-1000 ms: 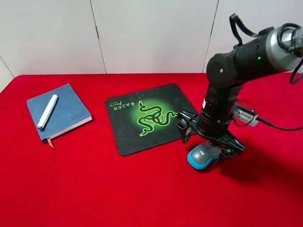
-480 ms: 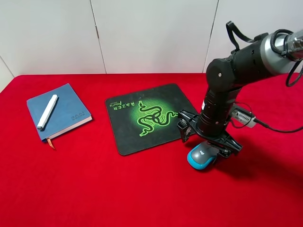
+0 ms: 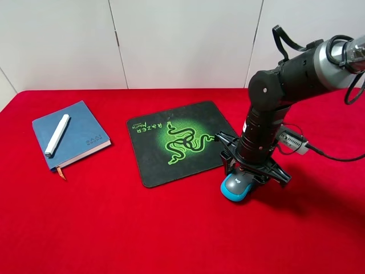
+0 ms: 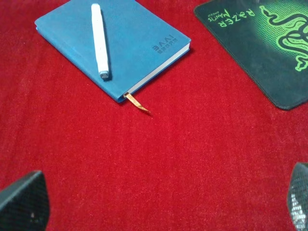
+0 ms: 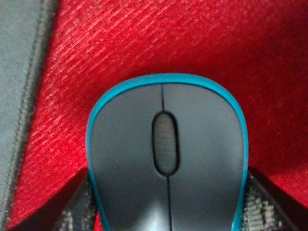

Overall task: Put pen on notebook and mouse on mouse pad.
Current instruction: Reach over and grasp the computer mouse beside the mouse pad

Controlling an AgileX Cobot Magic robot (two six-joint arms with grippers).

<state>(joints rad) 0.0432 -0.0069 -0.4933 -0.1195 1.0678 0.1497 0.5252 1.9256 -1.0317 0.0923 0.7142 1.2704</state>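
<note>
This looks like a robot test room, set up a bit like a desk. A big black robot arm (image 3: 268, 108) stands over a red cloth (image 3: 142, 228). Plain white wall panels (image 3: 182, 40) are behind. Desk things lie on the cloth: a notebook (image 3: 80, 134), a pen (image 3: 57, 135), a mouse pad (image 3: 177, 142) and a mouse (image 3: 235, 187).

Red-cloth table (image 3: 114, 228) carried three things directly. Black mouse pad (image 3: 177, 142) lay flat mid-table, green logo up. Blue notebook (image 3: 77, 137) lay at the pad's 9 o'clock, well apart. Mouse (image 3: 235, 188) sat on bare cloth at the pad's 4 o'clock, just beside its corner, not touching.
</note>
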